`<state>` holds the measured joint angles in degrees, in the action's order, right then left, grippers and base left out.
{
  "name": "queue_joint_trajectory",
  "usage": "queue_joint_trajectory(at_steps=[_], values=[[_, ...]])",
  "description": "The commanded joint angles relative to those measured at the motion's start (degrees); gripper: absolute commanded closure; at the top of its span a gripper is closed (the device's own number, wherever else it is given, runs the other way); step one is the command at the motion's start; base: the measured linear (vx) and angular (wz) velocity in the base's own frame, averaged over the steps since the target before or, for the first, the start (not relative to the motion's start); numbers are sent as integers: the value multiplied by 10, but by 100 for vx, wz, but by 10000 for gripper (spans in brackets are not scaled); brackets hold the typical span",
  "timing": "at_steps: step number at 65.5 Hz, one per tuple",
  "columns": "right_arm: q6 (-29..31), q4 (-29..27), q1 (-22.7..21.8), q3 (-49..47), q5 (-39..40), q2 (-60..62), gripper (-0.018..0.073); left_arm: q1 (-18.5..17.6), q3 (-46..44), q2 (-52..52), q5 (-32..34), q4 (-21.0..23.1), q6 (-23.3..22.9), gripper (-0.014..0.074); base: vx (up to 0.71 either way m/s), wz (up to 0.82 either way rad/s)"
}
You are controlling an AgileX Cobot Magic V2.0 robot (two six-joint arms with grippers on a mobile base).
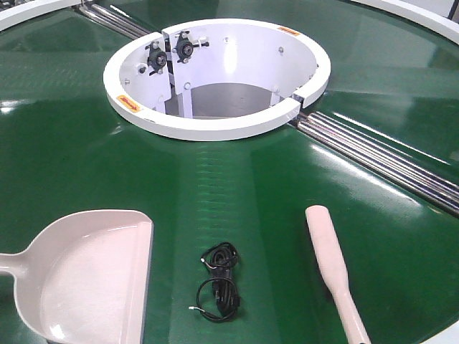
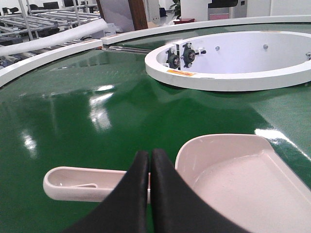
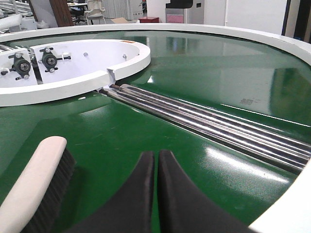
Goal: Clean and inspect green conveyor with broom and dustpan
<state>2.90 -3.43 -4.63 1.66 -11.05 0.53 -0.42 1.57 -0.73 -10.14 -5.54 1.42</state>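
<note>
Station report, both arms under my remote control.

**Task items.** The wide glossy dark-green ring-shaped conveyor belt (image 1: 272,201) carries one of each tool.
- The pale pink-beige plastic dustpan (image 1: 86,279) lies near-left, flat on the belt, with its open edge facing right and its handle running off to the left.
- The slim pale pink-beige plastic broom (image 1: 331,261) lies near-right. Its rounded head is at the far end and its handle comes back toward the near edge. The right wrist view shows dark bristles under the head.

**Pincers.**
- The left gripper (image 2: 149,154) has its black fingers pressed together, holding nothing.
- The right gripper (image 3: 156,156) is in the same condition.

**Governing relation.**
- From the left wrist, the dustpan handle (image 2: 82,183) lies crosswise just beyond the fingertips, with the pan to the right. I judge the left arm to be the nearer one for it.
- From the right wrist, the broom (image 3: 34,179) lies to the left of the pincer, with its long axis running near to far. The right arm is the nearer one there.
- Both pincers must part before any grasp.

**Other items.**
- One coiled black cable (image 1: 219,281) lies between the two tools and touches neither.
- One white circular hub wall (image 1: 215,129) stands at the far centre.
- Two steel roller strips are in view, one to the right (image 1: 380,161) and one at far-left (image 1: 118,21).
</note>
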Motion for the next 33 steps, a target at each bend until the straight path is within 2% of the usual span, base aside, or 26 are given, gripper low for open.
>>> queue_joint_trajectory(at_steps=[1,33], values=[[3,4,-1,6,42,5,569,-4,13,-9,46,1,-2,619,0,0],[3,4,-1,6,42,5,569,-4,13,-9,46,1,-2,619,0,0]])
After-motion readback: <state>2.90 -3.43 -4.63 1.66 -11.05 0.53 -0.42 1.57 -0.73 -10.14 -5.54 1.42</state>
